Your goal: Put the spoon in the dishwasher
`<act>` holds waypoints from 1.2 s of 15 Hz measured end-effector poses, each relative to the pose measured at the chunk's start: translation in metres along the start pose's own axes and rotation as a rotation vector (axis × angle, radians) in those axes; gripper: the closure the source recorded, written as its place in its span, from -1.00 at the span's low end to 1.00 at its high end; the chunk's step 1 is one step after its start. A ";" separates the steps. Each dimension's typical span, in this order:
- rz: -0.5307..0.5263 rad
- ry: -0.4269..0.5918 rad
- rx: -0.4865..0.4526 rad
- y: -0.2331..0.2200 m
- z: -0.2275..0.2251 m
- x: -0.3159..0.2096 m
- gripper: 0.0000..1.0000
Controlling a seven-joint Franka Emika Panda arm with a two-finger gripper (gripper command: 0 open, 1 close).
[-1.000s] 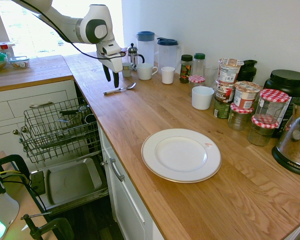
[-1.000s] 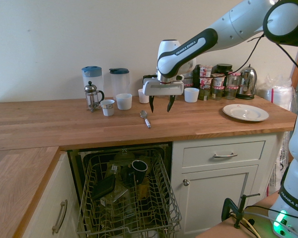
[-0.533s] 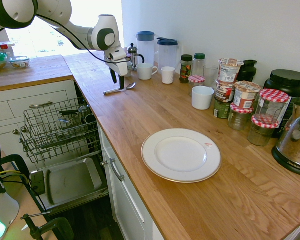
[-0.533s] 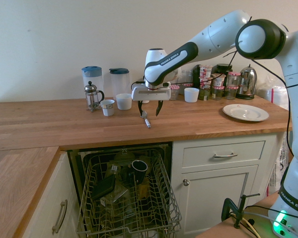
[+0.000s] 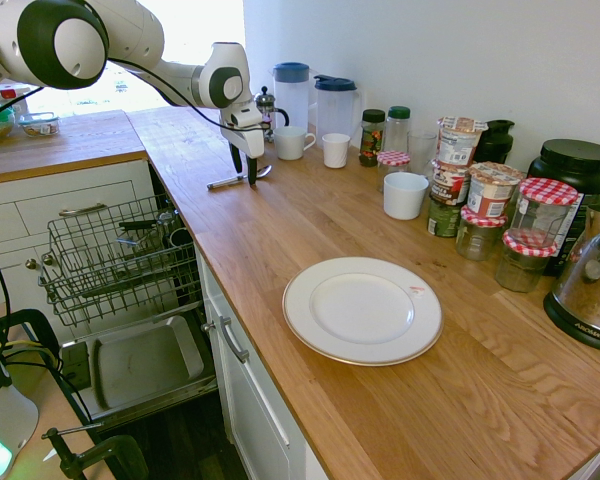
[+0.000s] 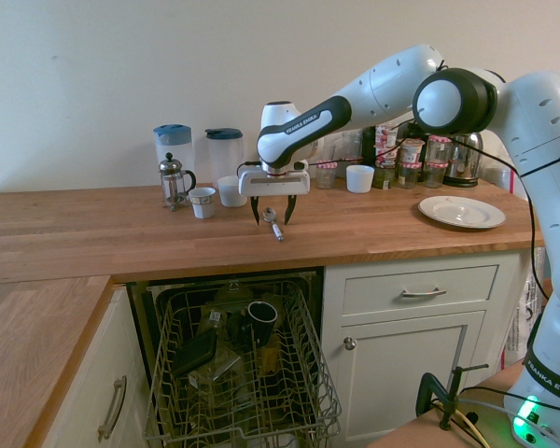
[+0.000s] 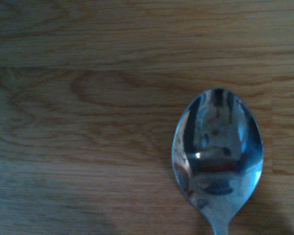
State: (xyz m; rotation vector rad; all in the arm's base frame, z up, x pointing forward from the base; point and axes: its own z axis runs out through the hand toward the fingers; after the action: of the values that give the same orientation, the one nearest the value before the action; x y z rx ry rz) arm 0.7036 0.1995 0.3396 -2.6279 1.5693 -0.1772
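Note:
The spoon [image 5: 225, 182] [image 6: 274, 226] lies flat on the wooden counter above the dishwasher, and its shiny bowl [image 7: 217, 152] shows right of centre in the wrist view. My gripper [image 5: 243, 168] [image 6: 272, 212] is open and low over the spoon's bowl end, one finger on each side, holding nothing. The dishwasher's wire rack [image 5: 115, 258] [image 6: 243, 373] is pulled out below the counter edge with a few dark items in it. Its grey door [image 5: 140, 365] hangs down beneath the rack.
Behind the spoon stand a French press [image 6: 173, 181], two pitchers [image 5: 335, 105], and white cups [image 5: 292, 142]. A white plate [image 5: 362, 310], a white mug [image 5: 405, 195], several jars [image 5: 485, 215] and a kettle [image 5: 590, 290] sit further along the counter.
The arm has swung along the counter and come down. The open gripper went from hovering beside the spoon to straddling its bowl end. The spoon has not moved.

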 end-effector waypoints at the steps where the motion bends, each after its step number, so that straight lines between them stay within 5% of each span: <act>1: 0.003 -0.004 -0.004 -0.001 0.000 0.000 1.00; 18: 0.029 -0.042 -0.069 0.003 0.002 0.006 1.00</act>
State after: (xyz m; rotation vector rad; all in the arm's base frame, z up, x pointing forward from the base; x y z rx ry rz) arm 0.7043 0.1928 0.3378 -2.6400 1.6277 -0.0673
